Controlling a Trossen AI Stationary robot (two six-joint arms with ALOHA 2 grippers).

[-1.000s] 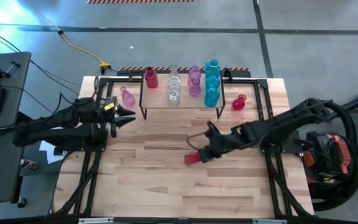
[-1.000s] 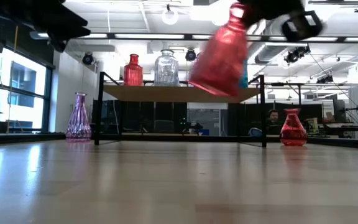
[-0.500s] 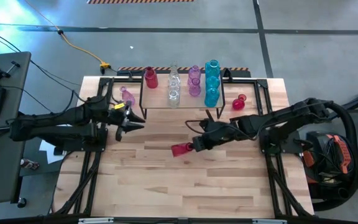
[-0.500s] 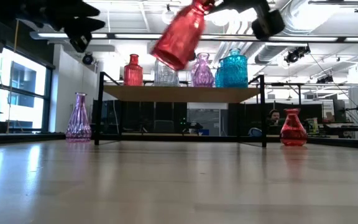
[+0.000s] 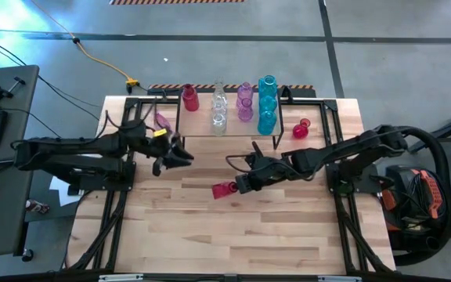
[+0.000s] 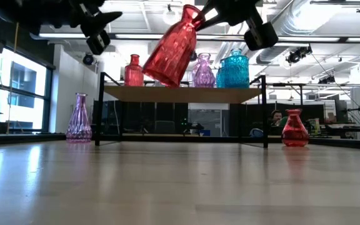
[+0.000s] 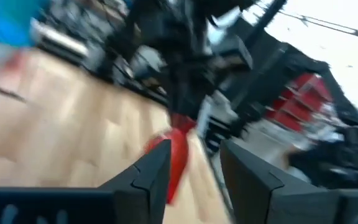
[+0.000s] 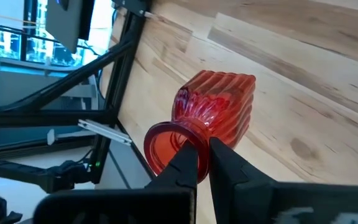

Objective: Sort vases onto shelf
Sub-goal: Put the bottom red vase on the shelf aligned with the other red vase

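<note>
Plank-topped wooden table [image 5: 233,227] w/ low shelf [image 5: 202,129] at its far edge, set in a workshop w/ large windows and ceiling ducts; a person sits well beyond the table. Right gripper [image 5: 243,182], over mid-table, is clenched on the rim of a red ribbed vase [image 5: 225,189], held tilted in the air w/ its base toward the left arm. Left gripper [image 5: 185,156] has fingers parted and points at the vase, near but apart. Shelf already holds red, clear, purple and teal vases; a pink-purple vase [image 6: 79,117] and a small red vase [image 5: 301,128] stand on the table beside it. Likely a handover: left fingers should close squarely on the body before the right lets go, since ribbed glass may slip
</note>
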